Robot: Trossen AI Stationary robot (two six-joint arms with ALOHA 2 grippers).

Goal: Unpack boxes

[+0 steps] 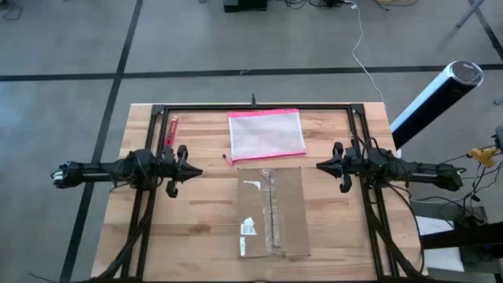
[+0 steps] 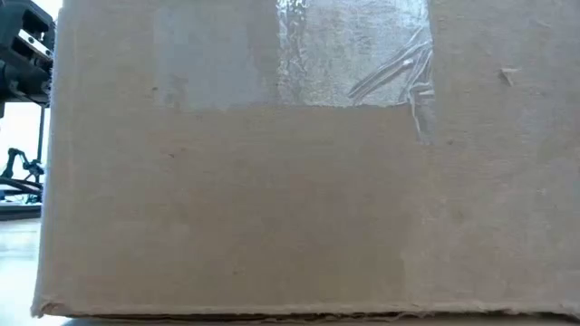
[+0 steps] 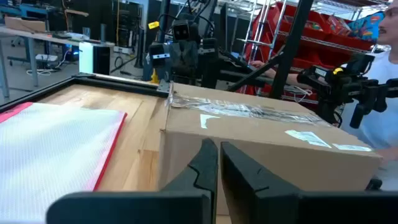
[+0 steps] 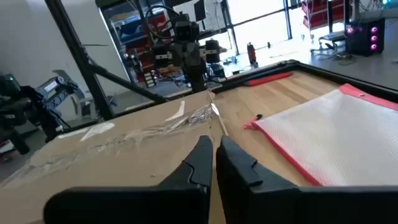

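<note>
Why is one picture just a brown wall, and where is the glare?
In the low view the cardboard box stands against the lens and fills the picture. In both wrist views the clear tape on its top glints, and in the right wrist view bright windows wash out the background.

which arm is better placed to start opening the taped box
Neither clearly: the left gripper and right gripper flank the box, both shut. Slight edge to the right, which sits a bit closer to the tape seam.

cardboard box (image 1: 271,211) blocks table centre, zip pouch (image 1: 266,134) just behind it, pink box cutter near left rail, bare wood (image 1: 196,228) either side of box free
</note>
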